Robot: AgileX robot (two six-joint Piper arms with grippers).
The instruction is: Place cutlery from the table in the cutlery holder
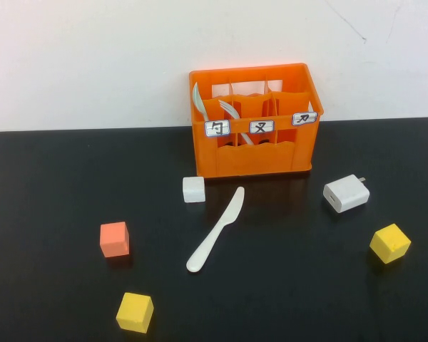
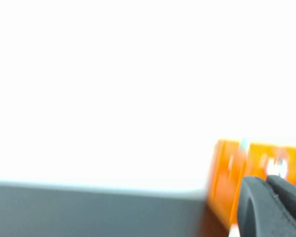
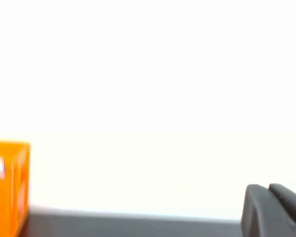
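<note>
Your knife (image 1: 216,231) lies flat on the worktop (image 1: 57,185) just in front of the crate (image 1: 255,121); pinch it mid-handle and tip it upright. The spoon (image 1: 198,100) and fork (image 1: 230,109) fill two compartments; the right one looks free. Left tool (image 2: 274,207) and right tool (image 3: 276,210) are well above the worktop; whether either is open, I cannot tell.

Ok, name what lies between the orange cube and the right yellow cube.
The knife, in the high view; left gripper and right gripper are outside it.
</note>
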